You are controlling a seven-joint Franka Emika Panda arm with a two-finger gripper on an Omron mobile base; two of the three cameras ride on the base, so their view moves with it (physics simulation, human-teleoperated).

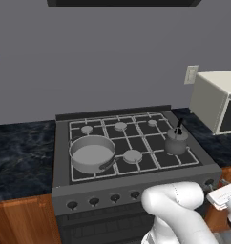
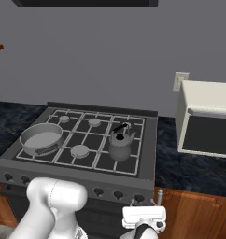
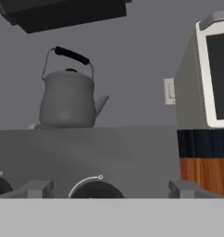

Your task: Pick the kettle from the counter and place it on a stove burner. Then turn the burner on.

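Observation:
The small grey kettle (image 1: 176, 141) (image 2: 120, 146) (image 3: 67, 99) with its dark handle stands upright on the front right stove burner of the black cooktop (image 1: 136, 138); the burner cap is hidden under it. My gripper (image 1: 221, 187) (image 2: 146, 203) (image 3: 109, 190) hangs low in front of the stove's right end, below the kettle and apart from it. It is open and holds nothing. In the hand view its fingertips (image 3: 37, 188) stand wide apart on either side of a round stove knob (image 3: 93, 189). The dark marbled counter (image 1: 22, 152) (image 2: 185, 163) runs on both sides of the stove.
A wide grey saucepan (image 1: 92, 153) (image 2: 41, 138) sits on the front left burner. A white microwave (image 1: 217, 102) (image 2: 206, 119) (image 3: 213, 69) stands on the counter right of the stove. A row of knobs (image 1: 115, 198) (image 2: 118, 194) lines the stove front. Wooden cabinet fronts (image 3: 204, 173) lie to the right.

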